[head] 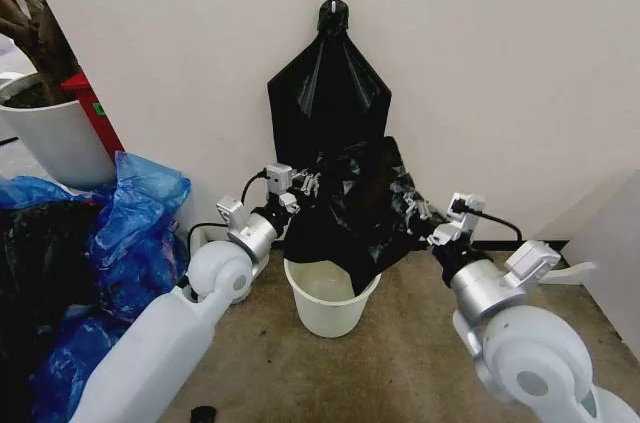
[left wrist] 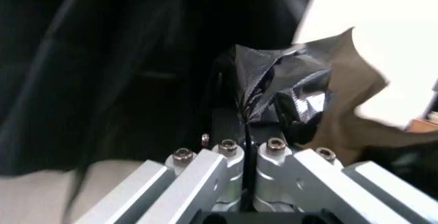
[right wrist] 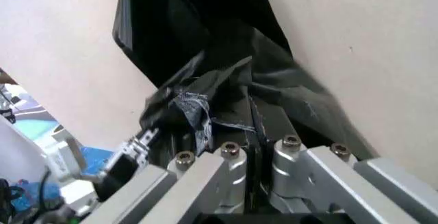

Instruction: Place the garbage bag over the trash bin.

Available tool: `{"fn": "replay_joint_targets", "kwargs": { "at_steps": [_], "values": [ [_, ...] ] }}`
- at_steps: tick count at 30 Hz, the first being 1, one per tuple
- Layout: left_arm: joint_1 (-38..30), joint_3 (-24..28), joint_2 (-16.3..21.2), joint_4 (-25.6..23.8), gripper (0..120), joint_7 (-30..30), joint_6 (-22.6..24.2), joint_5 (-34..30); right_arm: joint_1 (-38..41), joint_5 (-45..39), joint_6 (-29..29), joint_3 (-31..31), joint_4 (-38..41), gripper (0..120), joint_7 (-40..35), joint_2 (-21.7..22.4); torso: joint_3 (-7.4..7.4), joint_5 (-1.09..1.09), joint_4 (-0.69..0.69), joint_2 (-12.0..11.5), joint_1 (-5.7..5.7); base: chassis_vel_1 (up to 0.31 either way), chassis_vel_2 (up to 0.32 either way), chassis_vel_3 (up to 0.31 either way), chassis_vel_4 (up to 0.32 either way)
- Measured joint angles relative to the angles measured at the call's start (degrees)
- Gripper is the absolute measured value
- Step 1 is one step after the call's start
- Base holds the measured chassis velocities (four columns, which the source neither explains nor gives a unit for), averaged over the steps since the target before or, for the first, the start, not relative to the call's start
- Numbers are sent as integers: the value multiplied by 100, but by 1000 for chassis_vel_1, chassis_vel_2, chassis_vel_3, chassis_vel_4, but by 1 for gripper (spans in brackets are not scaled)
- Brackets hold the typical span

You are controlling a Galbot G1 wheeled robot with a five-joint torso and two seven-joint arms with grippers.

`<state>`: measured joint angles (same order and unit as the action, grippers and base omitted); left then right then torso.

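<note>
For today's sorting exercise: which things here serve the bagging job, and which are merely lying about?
In use: wrinkly glossy black plastic garbage bag; small round white plastic trash bin; left gripper; right gripper.

Lying about: fan-shaped black bunch on the wall; bright blue plastic bags; big white planter pot.

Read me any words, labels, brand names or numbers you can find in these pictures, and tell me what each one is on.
None can be read.
Red object beside the planter pot: a small green mark, too blurred to read.
Garbage bag, trash bin, left pincer and right pincer: no lettering visible.
</note>
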<state>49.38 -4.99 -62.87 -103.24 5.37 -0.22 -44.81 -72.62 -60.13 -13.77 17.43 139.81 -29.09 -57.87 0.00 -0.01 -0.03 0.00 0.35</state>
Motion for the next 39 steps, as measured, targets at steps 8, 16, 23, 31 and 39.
{"fn": "replay_joint_targets", "kwargs": {
  "at_steps": [8,16,23,31,39],
  "values": [
    [790,-644,-63,105,0,84,-166,480,-146,-42,28,-238,-308,0,26,-149,0,1,2,0,0,0,0,0,0],
    [1928,-1094,-214,-285,0,-14,-116,810,-173,-142,14,-364,-623,0,76,-309,0,1,2,0,0,0,0,0,0],
    [2246,-624,-314,-848,0,-287,194,907,-101,-552,-52,-140,-146,0,-183,35,-1,0,-1,1,-1,0,0,0,0],
    [2555,-806,-49,-1578,0,-901,751,949,-699,-560,-94,-142,85,0,-301,89,-1,2,0,1,0,0,0,0,0],
    [3134,-1241,61,-1832,0,-1175,985,1006,-1176,-490,-76,-81,254,0,-334,-17,-1,0,2,2,-1,0,0,0,0]
  ]
}}
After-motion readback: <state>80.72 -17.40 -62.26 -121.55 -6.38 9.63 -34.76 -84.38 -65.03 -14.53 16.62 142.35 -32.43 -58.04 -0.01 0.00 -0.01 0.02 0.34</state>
